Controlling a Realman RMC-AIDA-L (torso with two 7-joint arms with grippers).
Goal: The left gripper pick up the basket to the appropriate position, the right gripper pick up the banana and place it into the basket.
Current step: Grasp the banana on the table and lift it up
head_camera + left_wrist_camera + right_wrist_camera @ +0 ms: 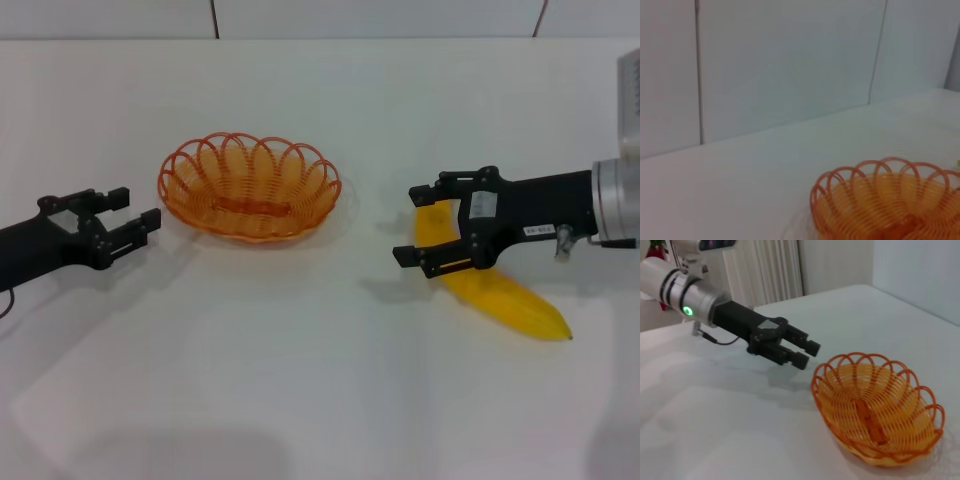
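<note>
While hovering over the banana (497, 291) with jaws spread and empty, right gripper (418, 223) risks nudging or squashing it. Left gripper (136, 211), also open, just beside the basket (250, 187): could tip the light rim.

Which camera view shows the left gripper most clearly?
The right wrist view shows the left gripper best: both open fingers and the green-lit wrist are seen close, just short of the basket. The head view shows it smaller, at the table's left, apart from the basket. The left wrist view shows none of it, only part of the basket.
</note>
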